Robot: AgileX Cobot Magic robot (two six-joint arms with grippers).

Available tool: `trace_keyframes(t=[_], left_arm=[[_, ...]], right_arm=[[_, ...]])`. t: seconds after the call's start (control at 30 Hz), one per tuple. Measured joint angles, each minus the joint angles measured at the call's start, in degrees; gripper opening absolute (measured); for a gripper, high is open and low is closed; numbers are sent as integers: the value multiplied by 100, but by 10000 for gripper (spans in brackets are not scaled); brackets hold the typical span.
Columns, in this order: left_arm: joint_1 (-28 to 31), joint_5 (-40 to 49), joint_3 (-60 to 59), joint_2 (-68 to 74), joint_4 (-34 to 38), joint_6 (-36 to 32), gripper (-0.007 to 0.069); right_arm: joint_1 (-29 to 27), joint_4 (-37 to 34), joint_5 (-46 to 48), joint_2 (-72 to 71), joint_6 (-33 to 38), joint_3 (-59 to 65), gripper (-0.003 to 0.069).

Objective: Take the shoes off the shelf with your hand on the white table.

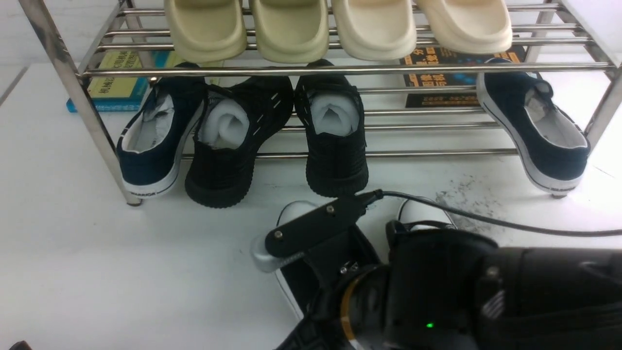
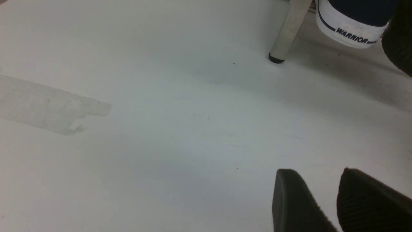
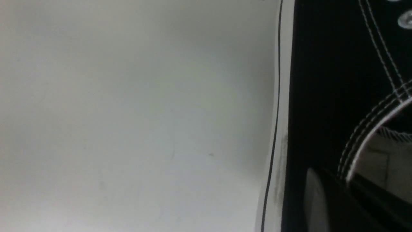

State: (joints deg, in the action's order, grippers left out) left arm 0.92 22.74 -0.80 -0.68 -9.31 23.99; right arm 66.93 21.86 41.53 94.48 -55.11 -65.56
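Observation:
Two black canvas sneakers stand side by side on the white table (image 1: 121, 272) in front of the steel shelf (image 1: 291, 71). Their white toe caps and part of the left one's black side show; my right arm hides the rest. My right gripper (image 1: 325, 257) reaches down into the left sneaker. In the right wrist view this gripper (image 3: 341, 193) has one finger against the sneaker's outer black side (image 3: 315, 96) and the other inside its collar, shut on that wall. My left gripper (image 2: 317, 172) hovers low over bare table, its jaws slightly apart and empty.
The lower tier holds two navy shoes at the ends (image 1: 150, 141) (image 1: 539, 131) and two all-black shoes stuffed with paper (image 1: 233, 146) (image 1: 335, 136). Cream slippers (image 1: 291, 29) sit on the top tier. Books (image 1: 116, 80) lie behind. Scuff streaks (image 1: 457, 194) and a cable (image 1: 510, 224) lie on the right.

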Motion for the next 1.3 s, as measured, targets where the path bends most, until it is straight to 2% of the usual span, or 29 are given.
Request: trace_keyframes(t=[0.03,0.2,0.33,0.63,0.7,0.83,0.87,0.97,1.03,1.1,1.13,1.17,1.2,1.27,1.3], left_arm=[[0,0,0,0,0,0,243],[0,0,0,0,0,0,243],[0,0,0,0,0,0,243],[0,0,0,0,0,0,243],[0,0,0,0,0,0,243],[0,0,0,0,0,0,243],[0,0,0,0,0,0,243],[0,0,0,0,0,0,243],[0,0,0,0,0,0,243],[0,0,0,0,0,0,243],[0,0,0,0,0,0,243],[0,0,0,0,0,0,243],[0,0,0,0,0,0,243],[0,0,0,0,0,0,243],[0,0,0,0,0,0,243]], right_arm=[[0,59,0,31,-37,0,9],[-11,749,-38,338,-1159,0,12],[-124,922,-106,410,-1759,0,16],[-179,946,-313,529,-1980,0,50],[-179,959,-360,534,-1980,0,87],[-179,966,-379,534,-1980,-17,205],[-179,918,-359,534,-1957,-96,277],[-179,649,-133,445,-1569,-327,391],[-179,361,334,252,-917,-574,441],[-179,209,795,-20,-285,-854,456],[-179,199,919,-52,-213,-886,457],[-179,173,1442,-392,428,-1181,456],[-179,173,1573,-430,501,-1214,455],[-179,222,2347,-974,1381,-1600,430],[-179,228,2453,-1059,1443,-1648,424]])
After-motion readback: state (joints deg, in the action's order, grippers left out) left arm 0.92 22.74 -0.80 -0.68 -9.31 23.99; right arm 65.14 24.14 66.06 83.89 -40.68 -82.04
